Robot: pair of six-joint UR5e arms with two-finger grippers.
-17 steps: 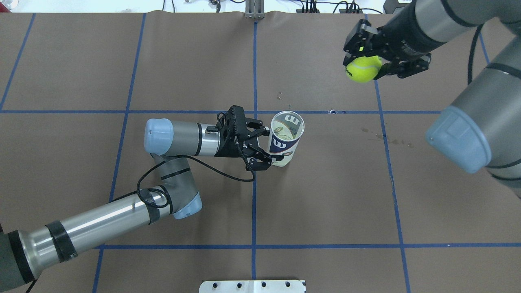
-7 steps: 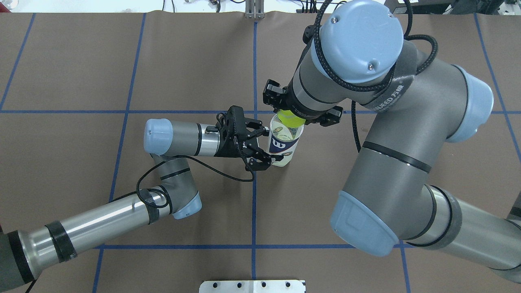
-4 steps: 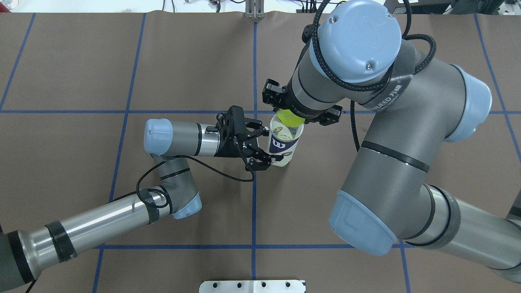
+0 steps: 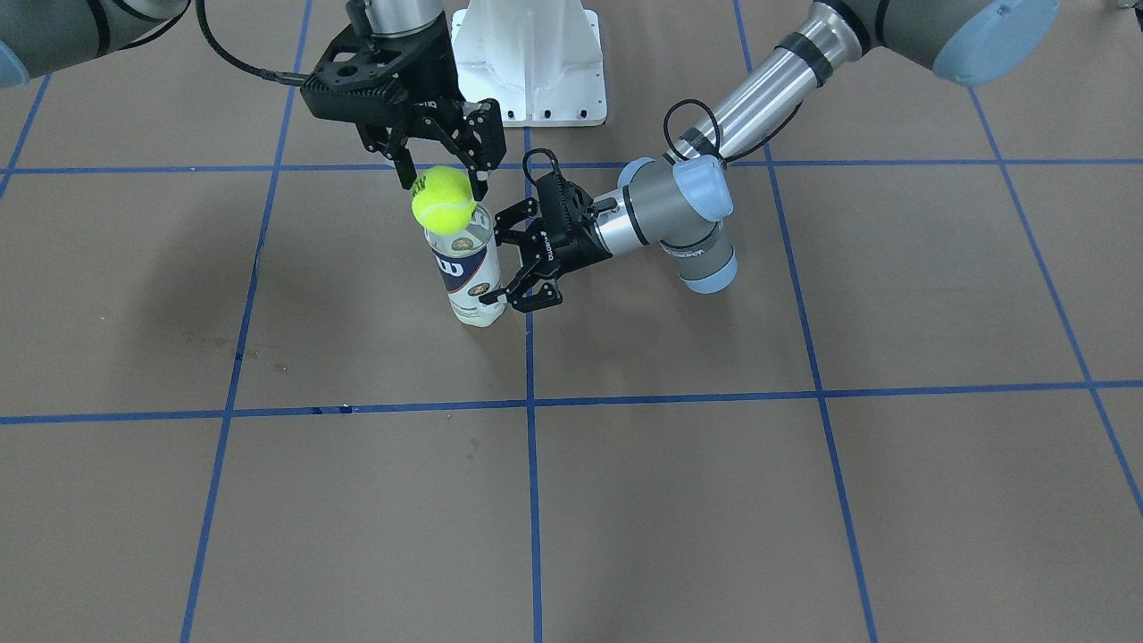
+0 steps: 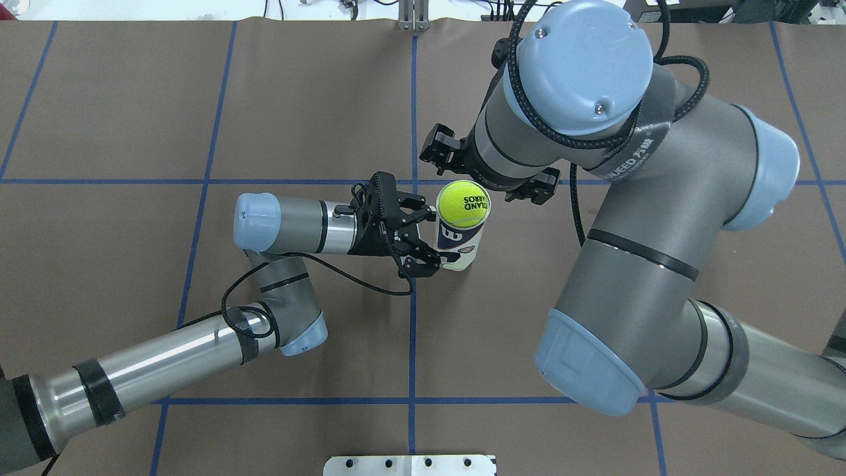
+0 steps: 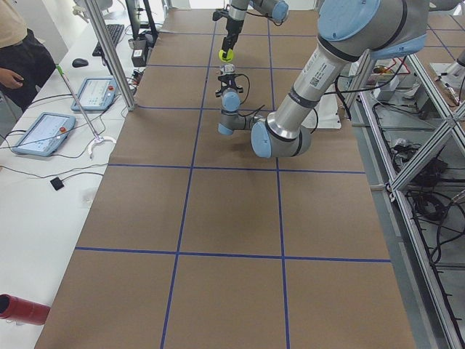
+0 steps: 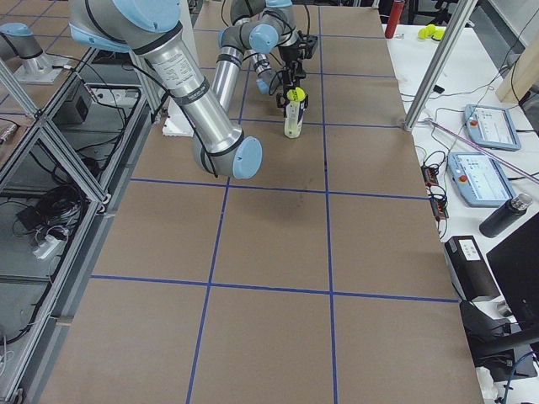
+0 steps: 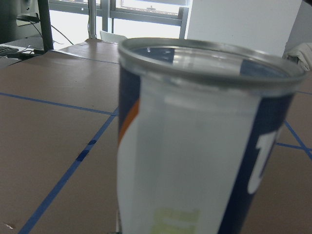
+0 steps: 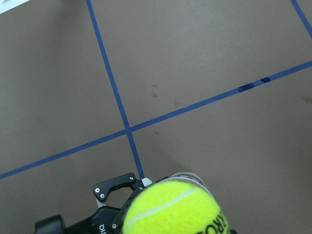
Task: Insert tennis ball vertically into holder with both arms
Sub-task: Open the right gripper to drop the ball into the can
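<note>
The holder stands upright near the table's middle: a clear can with a navy and white label. My left gripper comes in level from the side and is shut on its lower half. The can fills the left wrist view. A yellow tennis ball sits right at the can's open mouth and covers it from above. My right gripper points straight down over it, open, its fingers spread just wider than the ball. The right wrist view shows the ball below the camera.
The white pedestal base stands at the robot's edge of the table. My right arm's big elbow hangs over the table's right half. Beside the table, benches hold tablets, and a person stands there.
My right arm carried the ball from the far right to above the holder. In the last half second its fingers spread and the ball came down onto the can's mouth. The left arm stayed still.
</note>
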